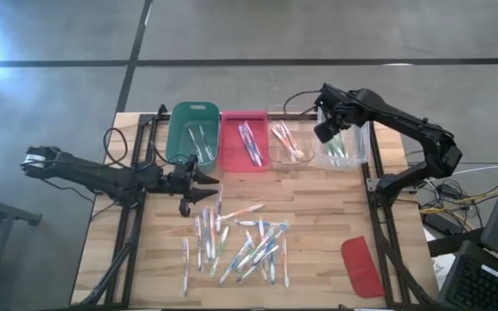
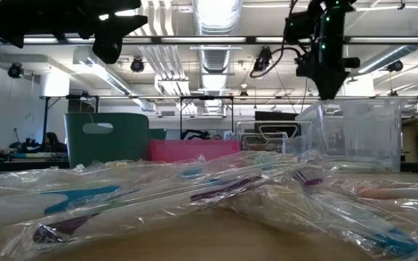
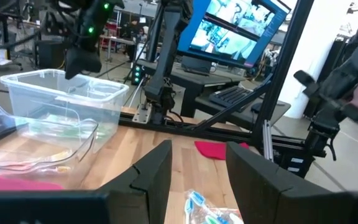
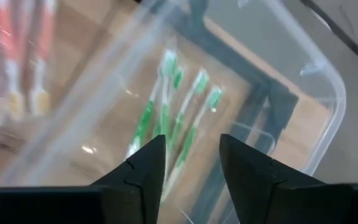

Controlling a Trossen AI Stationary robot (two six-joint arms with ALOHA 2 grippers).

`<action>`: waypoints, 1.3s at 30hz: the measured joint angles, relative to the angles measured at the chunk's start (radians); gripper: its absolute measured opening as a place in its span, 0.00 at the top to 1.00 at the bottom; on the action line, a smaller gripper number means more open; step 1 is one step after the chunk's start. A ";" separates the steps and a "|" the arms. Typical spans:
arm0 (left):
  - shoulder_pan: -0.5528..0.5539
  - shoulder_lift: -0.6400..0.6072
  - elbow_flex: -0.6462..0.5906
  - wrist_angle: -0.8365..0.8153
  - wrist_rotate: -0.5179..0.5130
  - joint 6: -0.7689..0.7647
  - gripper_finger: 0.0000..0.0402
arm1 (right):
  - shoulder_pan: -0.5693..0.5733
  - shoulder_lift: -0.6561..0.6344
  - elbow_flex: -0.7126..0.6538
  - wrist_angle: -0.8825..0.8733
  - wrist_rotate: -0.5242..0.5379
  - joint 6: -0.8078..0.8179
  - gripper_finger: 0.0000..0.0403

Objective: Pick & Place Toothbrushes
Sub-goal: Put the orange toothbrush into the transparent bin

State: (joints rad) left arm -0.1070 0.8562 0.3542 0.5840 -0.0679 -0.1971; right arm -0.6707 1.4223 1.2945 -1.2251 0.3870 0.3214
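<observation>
- Green toothbrushes (image 4: 166, 112) lie in the clear bin (image 1: 346, 147); the loose toothbrush pile (image 1: 240, 242) sits on the table well in front of that bin.
- Risk, I judge: wrapped pile brushes overlap, so one grasp may drag several.
- Right gripper (image 4: 191, 168) hovers over the clear bin, jaws parted, empty.
- Left gripper (image 3: 197, 180) waits beside the pile, jaws apart, holding nothing.

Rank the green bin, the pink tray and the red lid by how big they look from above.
1. green bin and pink tray: too alike to rank.
2. red lid: smallest.
</observation>
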 joint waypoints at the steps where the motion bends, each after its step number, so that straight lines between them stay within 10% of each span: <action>1: 0.000 0.000 0.000 0.000 0.000 0.009 0.61 | 0.008 0.000 0.016 0.001 -0.001 0.000 0.66; 20: 0.000 0.128 0.009 -0.001 -0.010 0.140 0.61 | 0.364 -0.002 0.230 0.001 -0.003 -0.001 0.97; 39: -0.050 0.367 0.208 -0.267 -0.008 0.189 0.61 | 0.645 -0.044 0.231 -0.012 0.014 0.078 0.98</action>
State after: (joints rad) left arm -0.1565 1.2234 0.5625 0.3171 -0.0761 -0.0083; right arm -0.0259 1.3779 1.5253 -1.2374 0.4009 0.3998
